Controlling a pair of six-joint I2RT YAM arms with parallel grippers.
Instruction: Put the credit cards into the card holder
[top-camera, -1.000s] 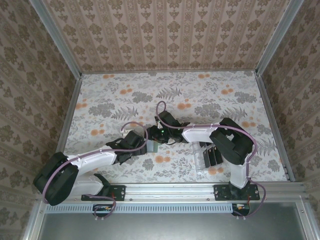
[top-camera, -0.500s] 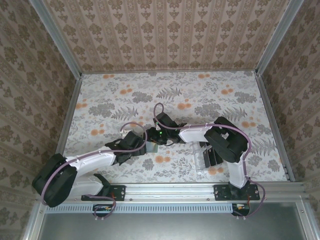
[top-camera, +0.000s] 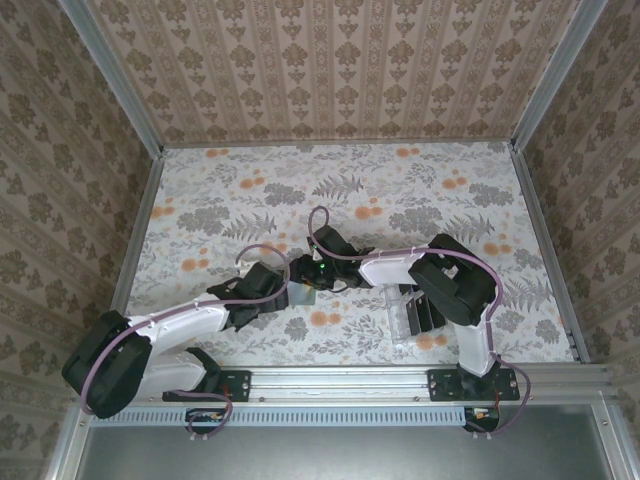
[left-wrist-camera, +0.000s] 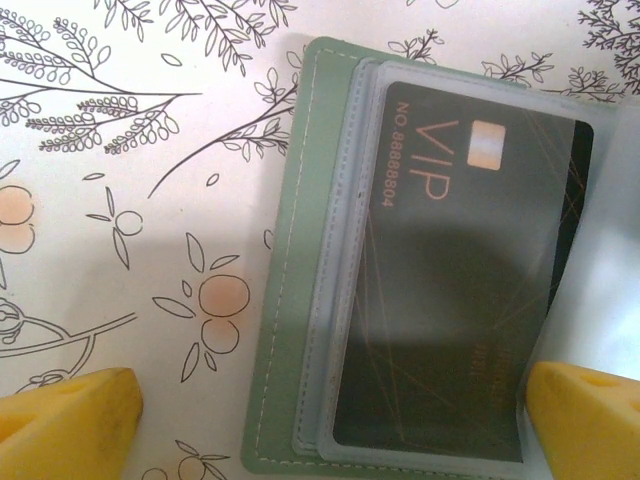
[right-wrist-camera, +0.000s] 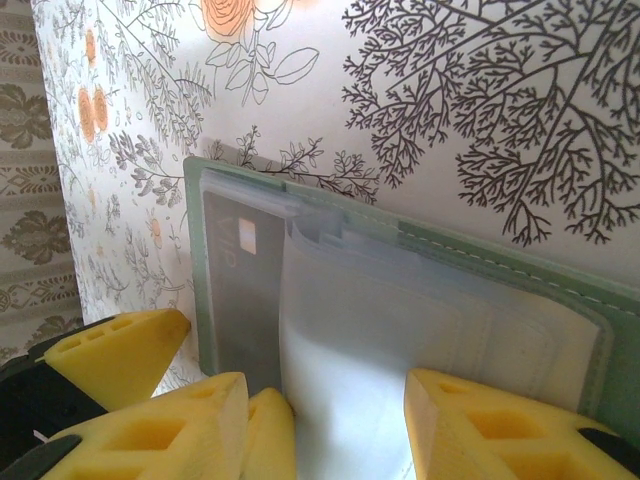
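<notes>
1. Two tools met over the card holder (top-camera: 303, 294) near the middle of the surface (top-camera: 420, 190). From above, the wrists covered most of it and only a sliver of green showed.
2. The left tool (left-wrist-camera: 330, 410) stood wide. One yellow fingertip (left-wrist-camera: 75, 420) was over bare surface left of the holder and the other was over its right side. The lower edge of the left wrist view cut off both.
3. The card holder (left-wrist-camera: 275, 300) lay open and flat. Its sage-green cover showed along the left and lower edges, and its right part ran out of frame.
4. One black card (left-wrist-camera: 450, 280) sat inside a clear sleeve (left-wrist-camera: 335, 300). A gold "VIP" and a number were legible, but the lower lettering was too faint to read. A blurred translucent leaf veiled the card's right end.
5. The right tool (right-wrist-camera: 330, 420) stood part-way apart with a clear leaf (right-wrist-camera: 400, 320) in the gap. Whether its fingers pressed on that leaf could not be told.
6. A clear rack (top-camera: 403, 320) stood well apart from the holder, beside the right arm. The arm partly hid the dark cards (top-camera: 432, 312) in it, so their count was unclear.
</notes>
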